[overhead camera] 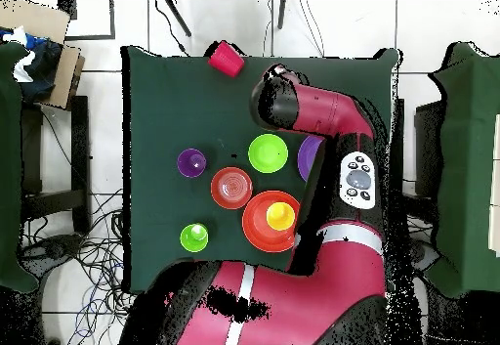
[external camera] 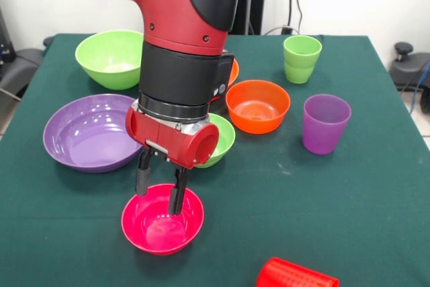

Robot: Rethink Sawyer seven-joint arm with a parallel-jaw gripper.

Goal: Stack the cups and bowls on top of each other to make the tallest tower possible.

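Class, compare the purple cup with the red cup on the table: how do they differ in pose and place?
The purple cup stands upright with its mouth up; the red cup lies tipped on its side. The purple cup sits well inside the green cloth; the red cup rests at the table's edge. Both are plain plastic tumblers, each standing alone, untouched by the arm.

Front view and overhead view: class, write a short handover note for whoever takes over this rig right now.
Hand: open, fingers above the pink bowl, clear of its rim, not gripping.
Apart on the table: large purple bowl, large green bowl, small green bowl, small orange bowl, green cup, purple cup.
Red cup lies on its side at the table edge.
Yellow cup sits in the large orange bowl.
Done: no tower yet.
Left: all the stacking.
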